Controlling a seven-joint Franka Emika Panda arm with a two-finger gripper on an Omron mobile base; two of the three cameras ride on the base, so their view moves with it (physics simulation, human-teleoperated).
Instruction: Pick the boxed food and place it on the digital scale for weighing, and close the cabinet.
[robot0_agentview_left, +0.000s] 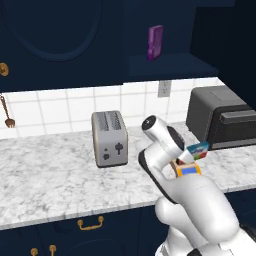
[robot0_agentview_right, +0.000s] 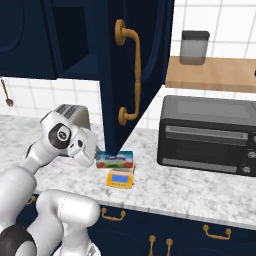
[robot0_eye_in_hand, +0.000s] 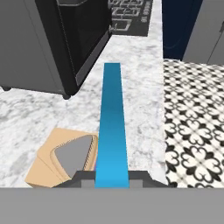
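Observation:
My gripper (robot0_eye_in_hand: 112, 178) is shut on the boxed food (robot0_eye_in_hand: 112, 127), which shows edge-on here as a long teal-blue strip running away from the fingertips. From the base cameras the boxed food (robot0_agentview_right: 116, 159) (robot0_agentview_left: 199, 150) hangs just over the small orange digital scale (robot0_agentview_right: 120, 178) (robot0_agentview_left: 189, 170) on the marble counter; I cannot tell whether they touch. In the hand view the digital scale (robot0_eye_in_hand: 61, 157) lies below and left of the carton. The navy cabinet door (robot0_agentview_right: 145, 60) stands open, its brass handle (robot0_agentview_right: 134, 75) facing me.
A silver toaster (robot0_agentview_left: 110, 137) stands left of the arm. A black toaster oven (robot0_agentview_right: 210, 132) (robot0_agentview_left: 222, 122) sits right of the scale. A purple box (robot0_agentview_left: 154, 42) stands on the open cabinet's shelf (robot0_agentview_left: 170, 65). A grey canister (robot0_agentview_right: 194, 47) rests on a wooden shelf (robot0_agentview_right: 215, 74). Patterned floor (robot0_eye_in_hand: 194, 131) lies beyond the counter edge.

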